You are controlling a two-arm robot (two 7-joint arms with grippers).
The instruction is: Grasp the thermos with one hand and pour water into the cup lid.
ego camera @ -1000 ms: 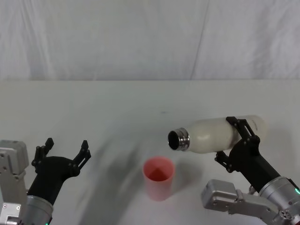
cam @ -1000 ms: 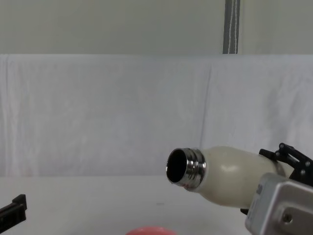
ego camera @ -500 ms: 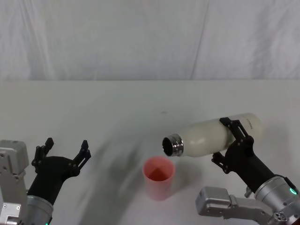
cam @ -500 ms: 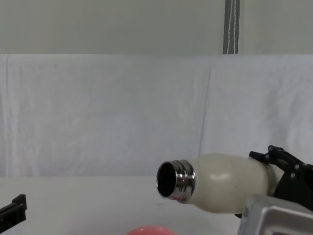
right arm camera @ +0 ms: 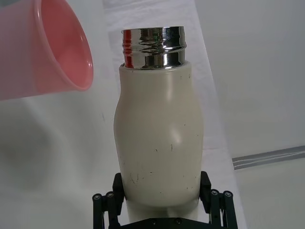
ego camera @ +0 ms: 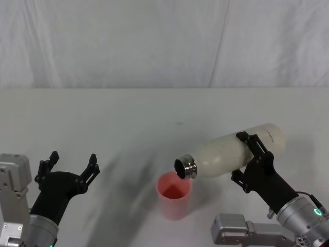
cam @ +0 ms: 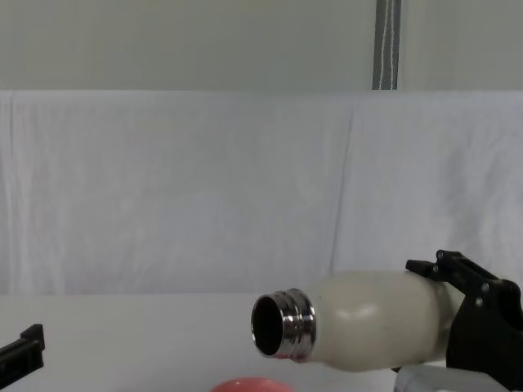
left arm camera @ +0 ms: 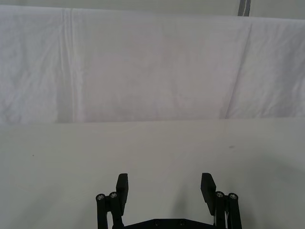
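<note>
My right claw (ego camera: pixel 250 157) grips the thermos (ego camera: pixel 231 153) at lower right. I have tipped it lower, and its steel mouth now hangs over the pink cup lid (ego camera: pixel 174 195) on the tabletop (ego camera: pixel 128 118). No water shows yet. My left claw (ego camera: pixel 70 167) waits open, lower left. Nothing blocks me.

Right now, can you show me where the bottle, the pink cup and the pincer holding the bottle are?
thermos (ego camera: pixel 226 154), head view, cream body.
cup lid (ego camera: pixel 174 203), head view, outer wall.
right pincer (ego camera: pixel 253 157), head view, between its fingertips.
</note>
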